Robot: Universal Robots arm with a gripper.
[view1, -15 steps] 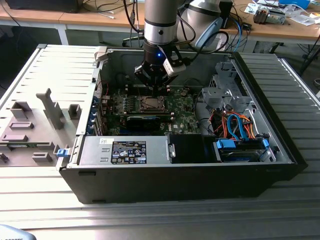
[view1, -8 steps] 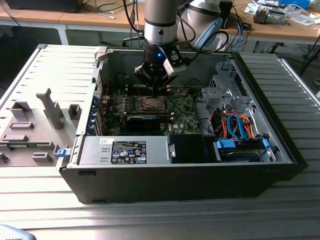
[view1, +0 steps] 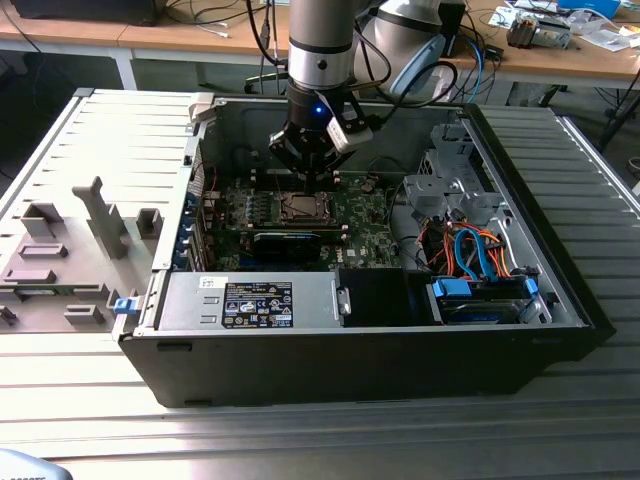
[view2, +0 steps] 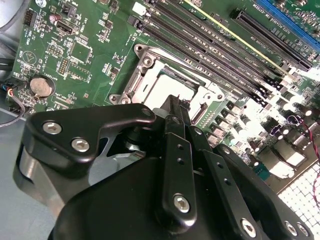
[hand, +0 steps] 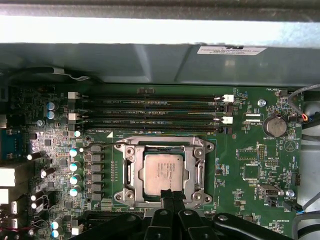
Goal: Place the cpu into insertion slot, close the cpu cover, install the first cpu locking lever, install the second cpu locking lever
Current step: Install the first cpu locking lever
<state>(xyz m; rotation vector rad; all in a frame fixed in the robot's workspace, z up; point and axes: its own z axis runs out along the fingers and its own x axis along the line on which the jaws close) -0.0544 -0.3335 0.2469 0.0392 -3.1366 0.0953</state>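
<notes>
Outside, in the exterior view, we see the gripper hanging inside the open computer case, just above the insertion slot on the green motherboard. Next, in the first wrist view, the cpu lies in that slot, framed by the cpu cover. Lastly, in the second wrist view, we find the fingers pressed narrowly together, gripping nothing.

No legible txt on labels.
</notes>
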